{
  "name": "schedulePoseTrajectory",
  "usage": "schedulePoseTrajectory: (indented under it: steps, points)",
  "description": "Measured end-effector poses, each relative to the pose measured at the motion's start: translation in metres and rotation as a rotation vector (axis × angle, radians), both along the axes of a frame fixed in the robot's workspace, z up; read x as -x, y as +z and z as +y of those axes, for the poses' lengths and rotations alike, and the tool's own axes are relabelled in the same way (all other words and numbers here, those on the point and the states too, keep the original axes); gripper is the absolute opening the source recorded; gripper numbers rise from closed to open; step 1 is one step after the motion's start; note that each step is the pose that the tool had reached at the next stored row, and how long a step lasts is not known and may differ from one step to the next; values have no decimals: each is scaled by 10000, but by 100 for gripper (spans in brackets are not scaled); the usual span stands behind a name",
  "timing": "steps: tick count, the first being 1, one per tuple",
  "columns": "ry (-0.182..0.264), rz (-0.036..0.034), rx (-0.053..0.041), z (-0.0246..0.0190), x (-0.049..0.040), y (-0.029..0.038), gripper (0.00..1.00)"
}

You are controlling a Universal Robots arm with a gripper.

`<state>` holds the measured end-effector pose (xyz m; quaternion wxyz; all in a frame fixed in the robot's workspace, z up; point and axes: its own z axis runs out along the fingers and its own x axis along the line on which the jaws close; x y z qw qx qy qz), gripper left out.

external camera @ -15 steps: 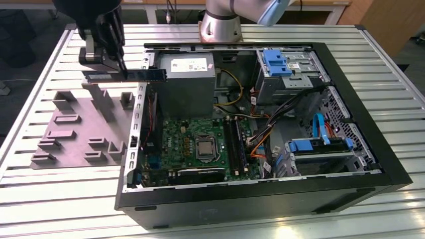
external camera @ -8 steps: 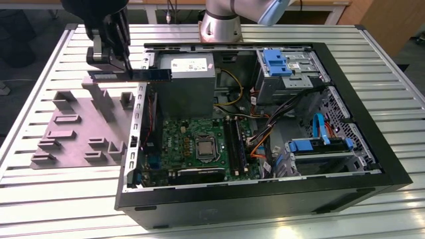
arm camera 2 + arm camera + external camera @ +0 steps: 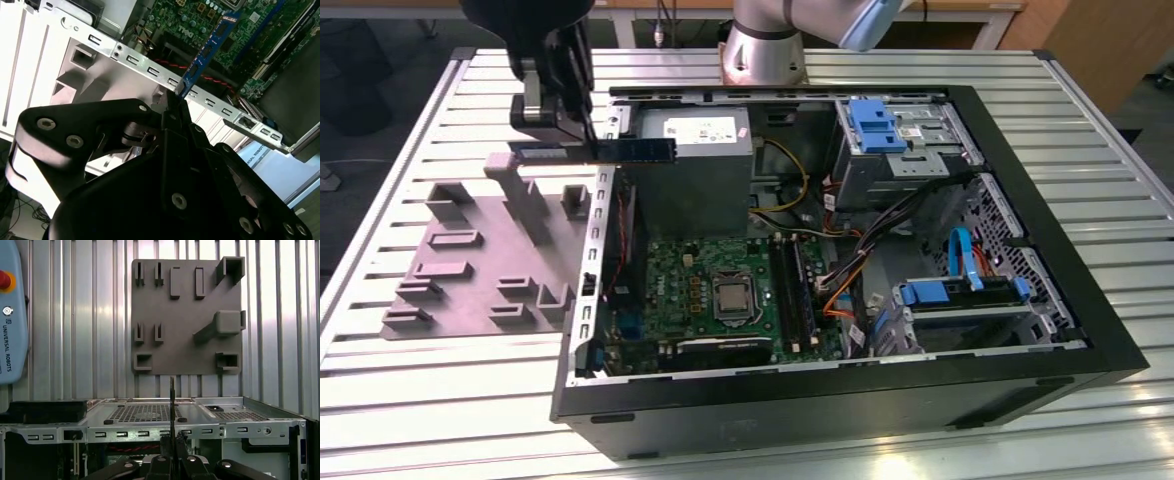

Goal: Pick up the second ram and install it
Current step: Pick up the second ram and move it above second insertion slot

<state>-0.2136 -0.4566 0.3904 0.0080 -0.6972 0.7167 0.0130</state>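
Observation:
The second ram [image 3: 634, 150] is a thin dark blue stick held level in the air over the left wall of the open computer case [image 3: 594, 250], in front of the power supply. My gripper [image 3: 571, 140] is shut on the middle of it, above the gap between the fixture plate and the case. In the second wrist view the ram [image 3: 207, 47] sticks out from the gripper [image 3: 175, 102] toward the motherboard. In the first wrist view the ram [image 3: 172, 400] shows edge-on above the gripper [image 3: 172, 440]. The black socket rails [image 3: 790, 290] lie on the motherboard [image 3: 707, 290], well below and to the exterior view's right.
A mauve-grey fixture plate [image 3: 467, 260] with raised blocks lies on the slatted table at the exterior view's left of the case. Inside the case are the grey power supply [image 3: 700, 160], blue-tabbed drive cages [image 3: 894, 140] and loose cables [image 3: 854, 270]. A pendant [image 3: 10, 315] lies on the table.

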Motion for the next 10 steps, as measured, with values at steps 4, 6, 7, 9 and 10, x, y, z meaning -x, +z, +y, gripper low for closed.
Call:
schedulePoseTrajectory:
  steps: [4,6,7,9,10]
  points:
    - [0,0,1,0,-49,0,14]
    - [0,0,0,0,-73,0,14]
    - [0,0,0,0,-85,0,14]
    - [0,0,0,0,-107,0,14]
    - [0,0,0,0,-119,0,14]
